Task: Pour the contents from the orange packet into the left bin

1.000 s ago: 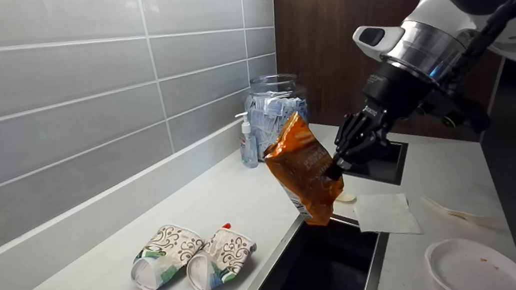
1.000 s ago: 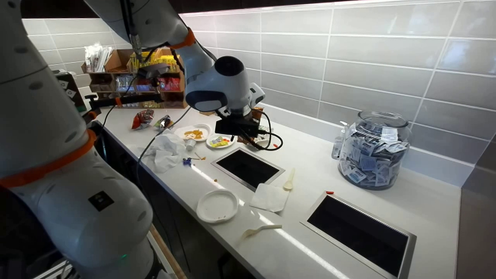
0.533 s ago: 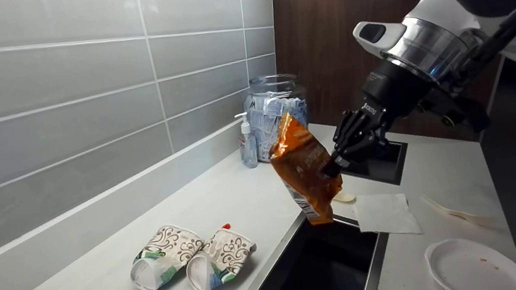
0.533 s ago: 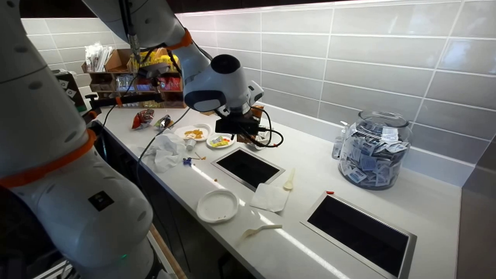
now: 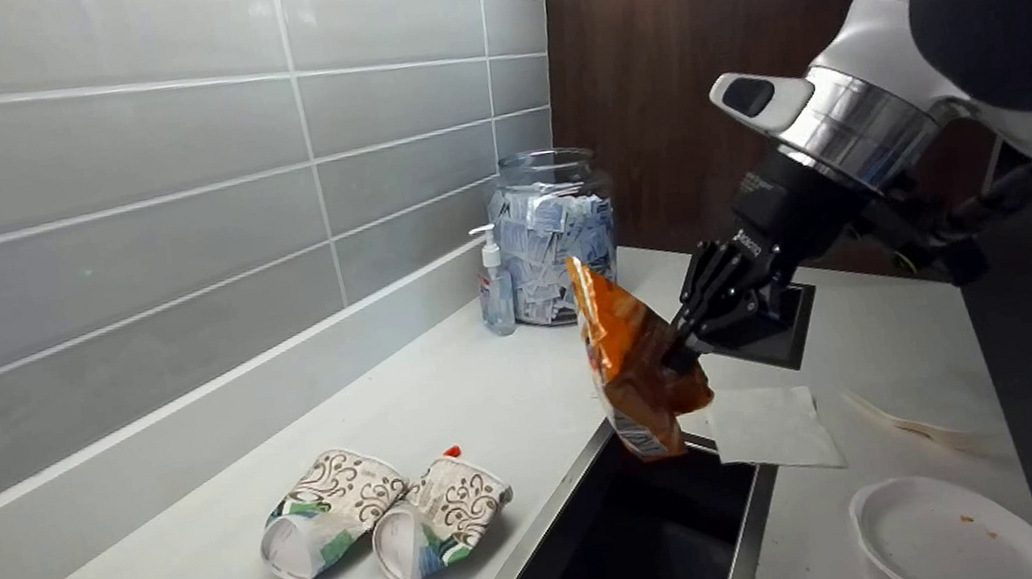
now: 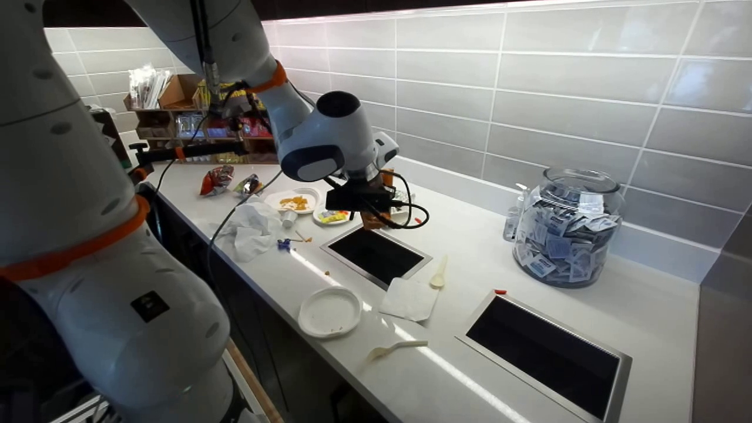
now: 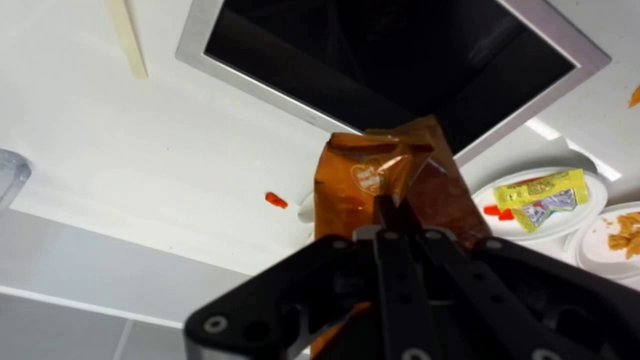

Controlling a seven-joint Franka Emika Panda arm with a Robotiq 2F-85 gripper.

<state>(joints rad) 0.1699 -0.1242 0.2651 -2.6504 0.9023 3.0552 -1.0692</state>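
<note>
Orange film, crinkled and shiny, is what I have: the packet [image 5: 633, 364] hangs tilted from my gripper [image 7: 394, 212], the fingers clamped together on it. In the wrist view one end overlaps the rim of the left bin [image 7: 280, 100], a deep black rectangle edged in smooth metal. Beside that opening two crumpled cups [image 5: 340, 506] lie tipped over, printed with brown swirls, with a red scrap [image 7: 276, 200] near them. A flat white napkin [image 6: 408, 301] sits at the bin's corner, and a white plate [image 7: 570, 221] bearing yellow wrappers [image 7: 542, 190] is near the rim. In an exterior view the black wrist camera [image 6: 358, 197] and its looping cables [image 6: 427, 215] block much of the packet from me. Well apart stands a clear jar [image 6: 581, 179] stuffed with sachets [image 6: 561, 244], a pump bottle [image 6: 512, 220] just beside it. I make out pale lettering inside a heart on the packet, too blurred to read.
</note>
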